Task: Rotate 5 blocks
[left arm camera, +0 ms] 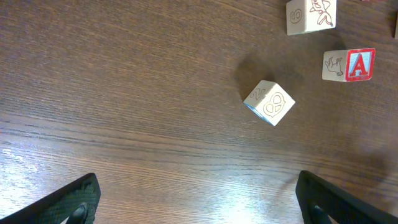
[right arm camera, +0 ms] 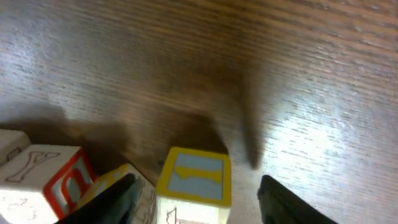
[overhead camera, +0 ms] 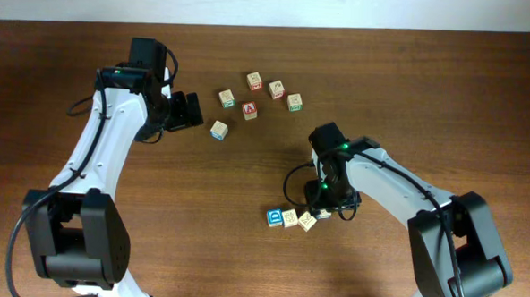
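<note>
A block with a yellow-framed top face stands on the table between the fingers of my right gripper, which is open with a gap on both sides of it. Overhead, this gripper hangs at the right end of a row of three blocks: blue, pale and tilted. My left gripper stands wide open and holds nothing. Ahead of it lies a tilted block, the blue-sided block seen from overhead.
Several more cubes cluster at the back centre, among them a red "A" cube and a teal-marked cube. A red-lettered cube sits left of my right gripper's left finger.
</note>
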Controlling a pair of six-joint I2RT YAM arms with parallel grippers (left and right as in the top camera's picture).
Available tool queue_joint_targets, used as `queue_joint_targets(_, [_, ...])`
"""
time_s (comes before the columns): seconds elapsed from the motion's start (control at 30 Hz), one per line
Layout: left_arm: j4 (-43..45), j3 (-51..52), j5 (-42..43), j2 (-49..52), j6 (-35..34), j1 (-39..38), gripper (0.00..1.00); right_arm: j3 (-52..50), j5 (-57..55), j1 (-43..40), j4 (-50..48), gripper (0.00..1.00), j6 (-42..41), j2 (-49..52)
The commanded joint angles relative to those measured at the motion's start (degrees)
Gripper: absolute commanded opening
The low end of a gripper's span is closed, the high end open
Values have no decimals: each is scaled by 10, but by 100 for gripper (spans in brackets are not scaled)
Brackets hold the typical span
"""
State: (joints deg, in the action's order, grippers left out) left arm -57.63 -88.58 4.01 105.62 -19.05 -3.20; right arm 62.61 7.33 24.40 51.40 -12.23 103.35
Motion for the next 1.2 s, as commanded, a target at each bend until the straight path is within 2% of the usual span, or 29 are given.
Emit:
queue_joint_targets(0.0, [0, -9, -4, 2, 9, 0, 99, 87, -3, -1, 23, 76, 9, 2])
queue_joint_targets(0.07, [0, -9, -4, 2, 9, 0, 99, 143, -5, -1, 24, 82, 18, 2])
queue_joint_targets(0.23, [0, -9, -4, 2, 9, 0, 99, 306, -17, -2, 24, 83, 35, 38])
queue_joint_targets(0.37, [0, -9, -4, 2, 9, 0, 99, 470, -38, -9, 72, 82, 45, 145])
queue_joint_targets(0.5, [0, -9, -4, 2, 9, 0, 99, 573, -38, -31, 79, 81, 45, 249])
queue_joint_targets(0.9, [0, -9, -4, 2, 9, 0, 99, 584, -27, -56, 6, 79, 86, 377])
queue_joint_targets(1.17, [0, -9, -4, 2, 9, 0, 99, 583, -29, -56, -40, 64, 86, 386])
